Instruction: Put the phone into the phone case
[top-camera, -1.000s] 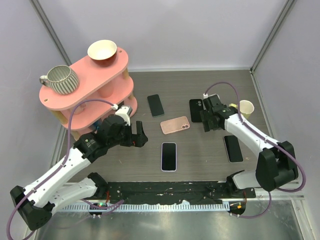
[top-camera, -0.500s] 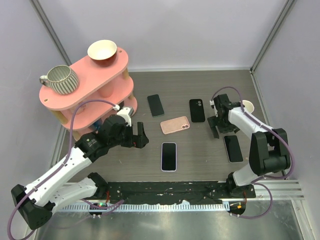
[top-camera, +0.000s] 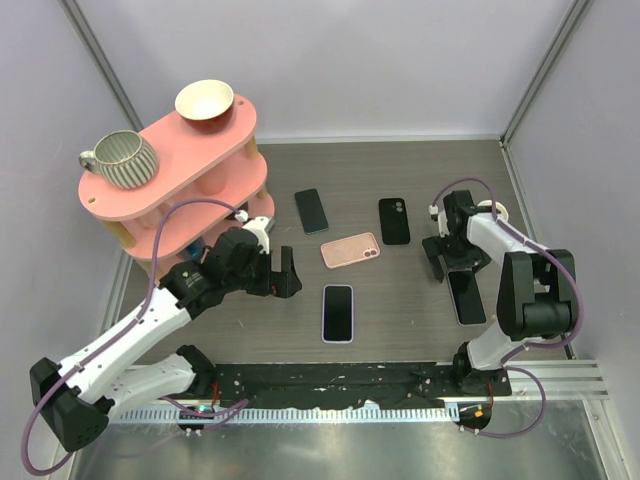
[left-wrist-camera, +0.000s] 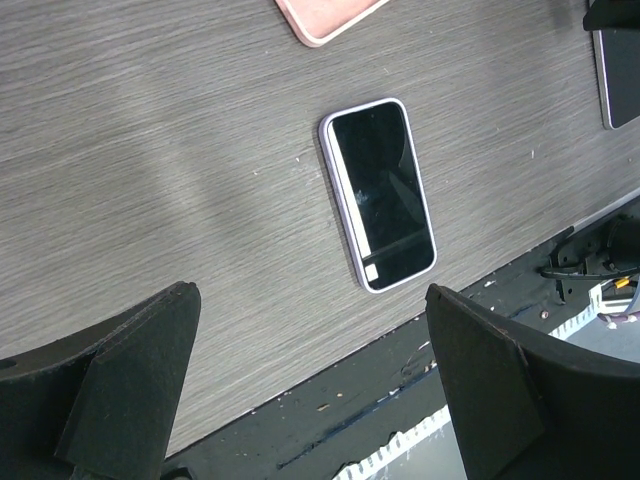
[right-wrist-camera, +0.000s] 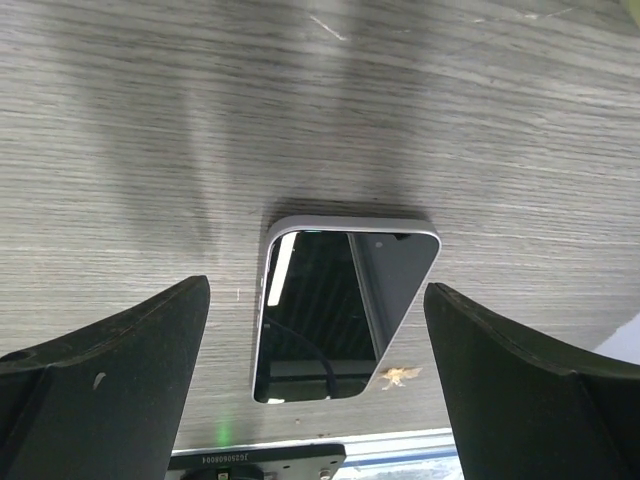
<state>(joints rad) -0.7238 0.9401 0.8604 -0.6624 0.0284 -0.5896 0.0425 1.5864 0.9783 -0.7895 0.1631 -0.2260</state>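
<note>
Both grippers gape empty: left gripper near the lilac-rimmed phone, right gripper over the silver-rimmed phone lying flat on the tabletop, well apart from the pink case; thin edges, so fingers may skid and shove it.

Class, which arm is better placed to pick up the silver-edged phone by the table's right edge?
Right: its open tool hovers over the silver-edged, black-screened phone; the left tool sits far across the table.
</note>
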